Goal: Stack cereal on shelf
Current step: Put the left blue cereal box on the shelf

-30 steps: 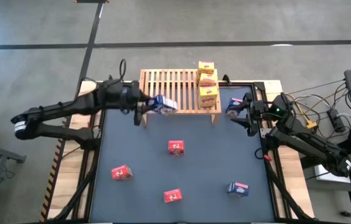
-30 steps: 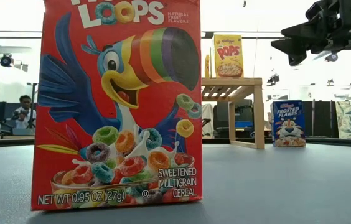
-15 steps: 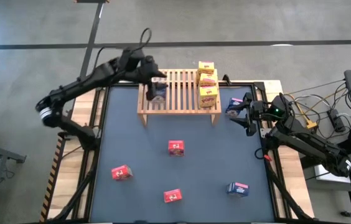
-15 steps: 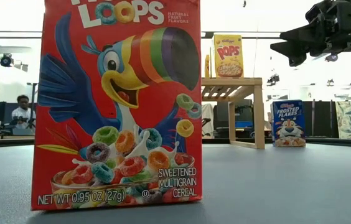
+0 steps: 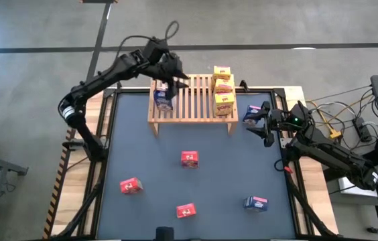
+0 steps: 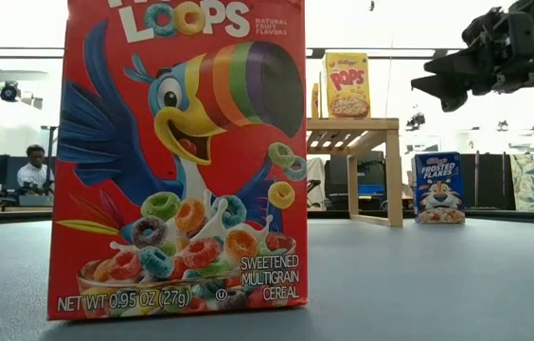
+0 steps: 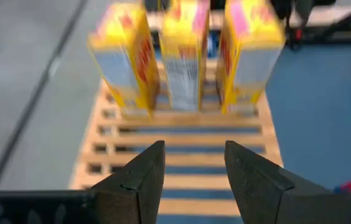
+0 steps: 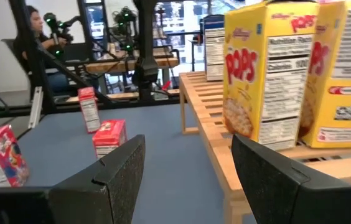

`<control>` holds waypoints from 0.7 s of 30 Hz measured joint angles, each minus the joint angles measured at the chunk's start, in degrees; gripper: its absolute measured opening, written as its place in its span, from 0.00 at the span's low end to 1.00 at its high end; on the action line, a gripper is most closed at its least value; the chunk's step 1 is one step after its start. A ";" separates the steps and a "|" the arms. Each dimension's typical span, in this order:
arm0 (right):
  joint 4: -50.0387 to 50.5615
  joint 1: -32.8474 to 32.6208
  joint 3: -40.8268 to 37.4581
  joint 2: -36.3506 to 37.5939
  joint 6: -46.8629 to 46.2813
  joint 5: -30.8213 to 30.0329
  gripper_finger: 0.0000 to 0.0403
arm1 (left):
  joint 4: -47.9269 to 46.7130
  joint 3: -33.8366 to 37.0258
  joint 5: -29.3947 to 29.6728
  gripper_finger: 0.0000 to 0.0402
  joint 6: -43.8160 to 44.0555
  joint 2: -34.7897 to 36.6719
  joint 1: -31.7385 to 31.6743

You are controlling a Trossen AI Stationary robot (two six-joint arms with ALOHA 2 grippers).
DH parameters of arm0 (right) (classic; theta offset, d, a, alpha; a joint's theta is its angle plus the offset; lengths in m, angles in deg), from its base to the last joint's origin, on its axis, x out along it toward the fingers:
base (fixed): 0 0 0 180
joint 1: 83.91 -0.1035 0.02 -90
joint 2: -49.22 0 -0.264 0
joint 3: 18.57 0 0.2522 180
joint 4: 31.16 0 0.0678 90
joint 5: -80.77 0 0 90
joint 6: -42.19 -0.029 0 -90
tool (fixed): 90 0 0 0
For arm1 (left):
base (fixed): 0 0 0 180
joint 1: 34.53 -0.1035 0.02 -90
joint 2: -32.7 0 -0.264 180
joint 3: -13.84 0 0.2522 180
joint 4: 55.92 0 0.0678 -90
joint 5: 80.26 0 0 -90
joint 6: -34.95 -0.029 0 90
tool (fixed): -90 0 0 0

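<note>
The wooden slatted shelf (image 5: 196,100) stands at the table's far side. Three yellow cereal boxes (image 5: 223,87) stand upright in a row at its right end, and a blue box (image 5: 164,96) stands on its left end. My left gripper (image 5: 181,82) hovers over the shelf just beyond the blue box. It is open with nothing between its fingers (image 7: 191,149), and it faces the yellow boxes (image 7: 182,56). My right gripper (image 5: 259,120) hangs open off the shelf's right end. It is above a blue box (image 5: 253,114) that stands on the table.
Three red boxes (image 5: 190,158), (image 5: 130,185), (image 5: 185,211) and a blue box (image 5: 256,203) stand on the dark mat. The nearest red box (image 6: 182,156) fills the low view's left half. Bare slats lie between the blue and yellow boxes. A person (image 6: 32,170) sits in the room behind.
My left gripper has risen from the shelf's near left corner and swung toward the far edge, carrying the blue box over the shelf's left end. The box now stands on the slats there, and the gripper has gone on past it toward the yellow boxes.
</note>
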 joint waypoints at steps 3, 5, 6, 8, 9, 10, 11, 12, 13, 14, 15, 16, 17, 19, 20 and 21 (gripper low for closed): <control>-0.01 0.00 -0.01 0.00 -0.60 -0.33 0.57 | -5.00 -4.12 0.01 0.37 -0.98 1.00 -0.09; -0.02 0.00 -0.01 0.00 -0.81 -0.76 0.57 | -9.40 -7.12 0.03 0.37 -1.43 1.62 -0.07; -0.02 0.00 -0.01 0.00 -0.82 -1.11 0.57 | -11.85 -8.52 0.03 0.37 -1.42 2.02 -0.07; -0.04 0.00 -0.01 0.00 -0.82 -1.36 0.57 | -16.29 -10.85 0.05 0.37 -1.46 3.42 -0.11; -0.06 0.00 -0.01 0.00 -0.81 -1.36 0.57 | -17.97 -11.36 0.05 0.37 -1.43 4.42 -0.13; -0.11 0.00 -0.01 0.00 -0.80 -1.36 0.57 | -19.41 -11.40 0.04 0.37 -1.43 5.55 -0.19; -0.24 0.00 -0.01 0.00 -0.77 -1.37 0.57 | -20.23 -10.82 0.03 0.37 -1.37 6.80 -0.20; -0.46 0.00 -0.01 0.00 -0.76 -1.38 0.57 | -20.79 -9.62 0.03 0.37 -1.35 8.21 -0.20; -0.68 0.00 -0.01 0.00 -0.77 -1.38 0.57 | -20.91 -7.84 0.03 0.37 -1.31 9.75 -0.22; -0.88 0.00 -0.01 0.00 -0.79 -1.38 0.57 | -20.74 -5.71 0.03 0.37 -1.18 11.43 -0.22; -0.92 0.00 -0.01 0.00 -0.81 -1.38 0.57 | -19.92 -3.18 0.03 0.37 -1.14 13.34 -0.20; -0.92 0.00 -0.01 0.00 -0.79 -1.40 0.57 | -18.25 -0.14 0.03 0.37 -1.10 15.51 -0.22; -0.94 0.00 -0.01 0.00 -0.79 -1.40 0.57 | -15.94 3.12 -0.01 0.37 -1.08 17.88 -0.31; -1.10 0.00 -0.01 0.00 -0.85 -1.42 0.57 | -10.68 10.42 -0.06 0.37 -0.85 23.06 -0.87; -1.30 0.00 -0.01 0.00 -1.04 -1.42 0.57 | -7.48 14.36 -0.03 0.37 -0.63 25.51 -1.27; -1.49 0.00 0.00 0.00 -1.19 -1.42 0.57 | -4.40 18.23 -0.01 0.37 -0.37 27.89 -1.67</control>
